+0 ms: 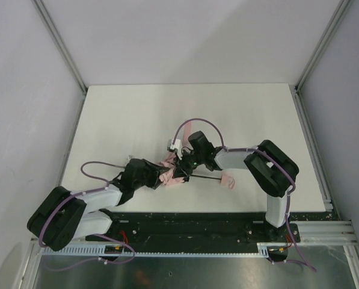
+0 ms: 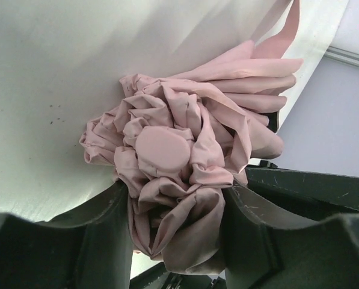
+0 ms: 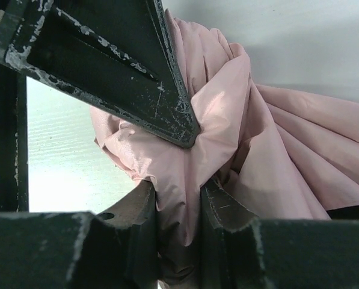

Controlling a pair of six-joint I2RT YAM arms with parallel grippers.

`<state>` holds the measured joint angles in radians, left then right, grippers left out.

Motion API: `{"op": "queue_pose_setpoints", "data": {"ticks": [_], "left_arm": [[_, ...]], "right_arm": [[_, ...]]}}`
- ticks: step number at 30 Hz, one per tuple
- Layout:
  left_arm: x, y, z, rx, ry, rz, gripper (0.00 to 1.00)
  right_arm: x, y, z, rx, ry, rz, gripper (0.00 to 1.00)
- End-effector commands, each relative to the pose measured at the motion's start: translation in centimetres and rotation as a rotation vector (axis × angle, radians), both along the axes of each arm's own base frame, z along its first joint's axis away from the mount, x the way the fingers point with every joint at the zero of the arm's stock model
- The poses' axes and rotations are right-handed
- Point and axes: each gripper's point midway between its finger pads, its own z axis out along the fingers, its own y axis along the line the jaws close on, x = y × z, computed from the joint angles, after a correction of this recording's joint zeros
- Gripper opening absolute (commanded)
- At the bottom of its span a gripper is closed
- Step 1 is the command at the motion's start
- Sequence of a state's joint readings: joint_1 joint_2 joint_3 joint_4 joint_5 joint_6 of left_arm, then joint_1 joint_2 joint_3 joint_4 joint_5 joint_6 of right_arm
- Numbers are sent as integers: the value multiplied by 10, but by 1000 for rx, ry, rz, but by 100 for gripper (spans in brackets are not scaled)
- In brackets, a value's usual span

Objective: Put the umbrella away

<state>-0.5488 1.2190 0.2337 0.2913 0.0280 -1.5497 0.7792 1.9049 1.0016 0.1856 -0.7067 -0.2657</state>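
Note:
The pale pink umbrella [image 1: 169, 176] lies folded near the table's front middle. Its thin black shaft [image 1: 204, 178] points right and ends at the small pink handle [image 1: 227, 180]. My left gripper [image 1: 157, 176] meets it from the left. In the left wrist view that gripper [image 2: 176, 198] presses the bunched canopy end [image 2: 167, 150] from both sides. From the right, my right gripper [image 1: 182, 164] comes down on the canopy. Its fingers [image 3: 178, 195] are shut on a fold of pink fabric [image 3: 227, 132], with the dark left finger [image 3: 107, 66] just above.
The white table [image 1: 137, 114] is enclosed by pale walls with metal corner posts [image 1: 59, 42]. A black base rail [image 1: 197, 226] runs along the near edge, where both arms are bolted. A purple cable [image 1: 197, 122] loops over the right wrist.

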Motion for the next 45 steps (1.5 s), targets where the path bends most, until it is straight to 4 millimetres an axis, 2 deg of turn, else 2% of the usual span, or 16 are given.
{"op": "queue_pose_setpoints", "data": {"ticks": [1, 5, 10, 12, 13, 15, 18, 21, 23, 27, 32, 34, 36, 38, 41, 45], "left_arm": [[-25, 49, -61, 292, 101, 21, 46], [-28, 47, -65, 294, 117, -9, 39], [-24, 43, -60, 285, 102, -29, 37], [-23, 41, -58, 279, 98, -32, 37], [-23, 41, -58, 277, 97, -32, 37], [-22, 41, -57, 273, 97, -36, 37], [-22, 40, -57, 266, 104, -42, 37], [-23, 39, -58, 260, 110, -45, 38], [-23, 39, -57, 252, 111, -45, 38], [-22, 38, -53, 236, 103, -43, 38], [-17, 37, -45, 214, 82, -35, 39], [-13, 36, -41, 209, 69, -34, 39], [-12, 32, -35, 187, 61, -50, 42], [-10, 30, -29, 167, 51, -63, 50], [-7, 34, -19, 161, 36, -73, 72], [0, 46, 0, 143, -24, -55, 93]], "right_arm": [[-48, -40, -51, -274, 226, -53, 27], [-24, -36, -18, -246, 242, -151, 49], [-3, -39, 32, -225, 114, -242, 71], [6, -40, 59, -202, 28, -292, 91], [8, -39, 71, -187, -9, -308, 95], [8, -34, 88, -166, -82, -331, 98], [10, -25, 99, -177, -222, -383, 99], [14, -14, 94, -205, -324, -421, 99], [16, -6, 83, -234, -358, -435, 99], [17, 3, 54, -318, -404, -433, 93], [12, -2, 2, -453, -390, -411, 74], [12, -10, -20, -507, -368, -410, 59], [8, -15, -38, -541, -318, -389, 41], [0, -20, -53, -555, -233, -345, 27], [-17, -23, -68, -540, -64, -263, 7], [-32, -28, -78, -507, 121, -192, 0]]}}
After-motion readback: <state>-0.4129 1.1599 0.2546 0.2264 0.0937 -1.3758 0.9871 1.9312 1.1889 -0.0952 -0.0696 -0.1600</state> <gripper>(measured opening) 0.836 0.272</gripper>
